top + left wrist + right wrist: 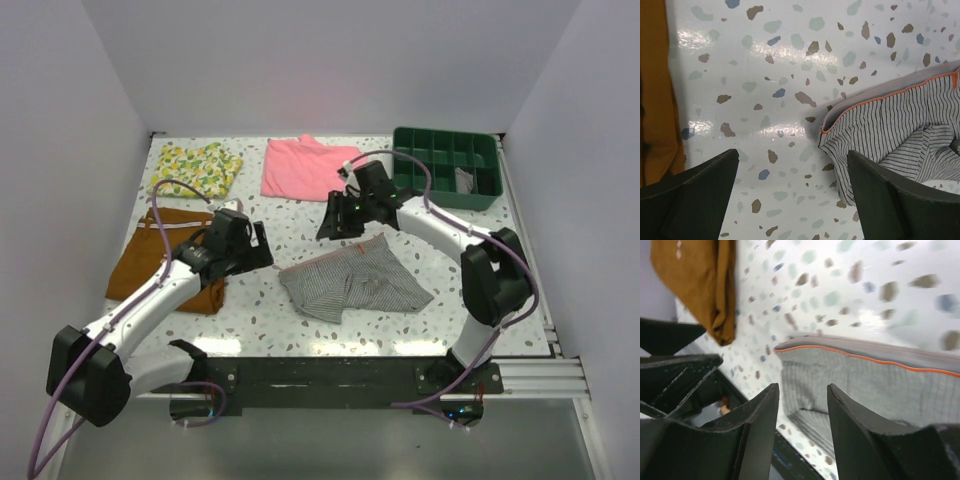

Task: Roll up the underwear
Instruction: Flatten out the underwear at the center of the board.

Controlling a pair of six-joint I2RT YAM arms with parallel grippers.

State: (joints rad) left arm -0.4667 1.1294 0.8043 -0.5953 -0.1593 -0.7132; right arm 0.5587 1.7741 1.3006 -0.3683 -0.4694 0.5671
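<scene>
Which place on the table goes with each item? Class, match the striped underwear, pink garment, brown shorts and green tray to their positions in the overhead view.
Items:
1. underwear
2. pink garment
3. brown shorts
4. green tray

Places:
A. far right corner
B. left side
C. middle, towards the near edge
D. far edge, centre

Pairs: 1-C, 2-D, 3-B, 4-A

White-shelled arms (150, 305), black joint housings (88, 375), lilac cables (155, 215) looping alongside; left hand (252, 246) and right hand (336, 222) matte black with wedge-shaped fingers (695, 195).
</scene>
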